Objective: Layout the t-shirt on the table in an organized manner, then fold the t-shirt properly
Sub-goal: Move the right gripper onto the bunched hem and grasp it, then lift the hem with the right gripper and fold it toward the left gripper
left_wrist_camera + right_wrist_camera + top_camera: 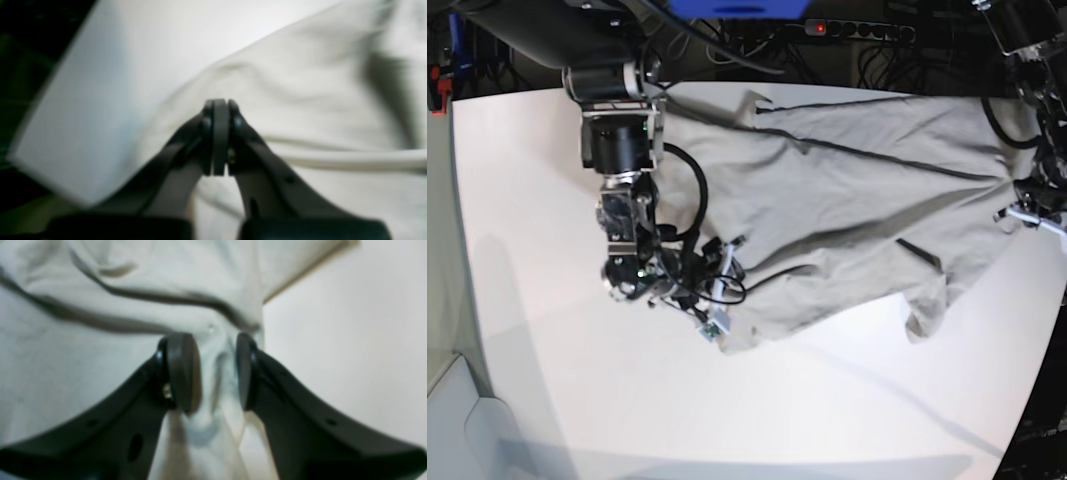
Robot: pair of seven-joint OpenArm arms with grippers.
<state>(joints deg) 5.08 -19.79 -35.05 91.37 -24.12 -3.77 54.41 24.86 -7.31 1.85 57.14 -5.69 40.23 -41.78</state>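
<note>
My right gripper's (218,371) two long, narrow fingers stand part open over a ridge of the t-shirt (100,350) near its edge, not pinching it, with bare table (350,340) just beside the outer finger. My left gripper (219,136) is clenched, its two pads pressed flat together above the t-shirt (317,110); whether any cloth is caught between them I cannot tell, since the wrist view is blurred. A thick hem or fold runs across the cloth just beside that gripper, and a corner of the table (100,116) shows past the fabric.

Counting outward from the shirt: one t-shirt (847,220), one table (557,380), two arms. The shirt is plain, light beige, spread wide but wrinkled across the far half of the table, with long creases running across it and one sleeve or corner hanging toward the near side. My right arm (622,150) reaches down to the shirt's edge on the base view's left, with cables looping near its wrist. My left arm (1032,190) meets the shirt's opposite edge at that view's right border.

No print, brand or readable writing appears on the shirt, and none can be read elsewhere.
</note>
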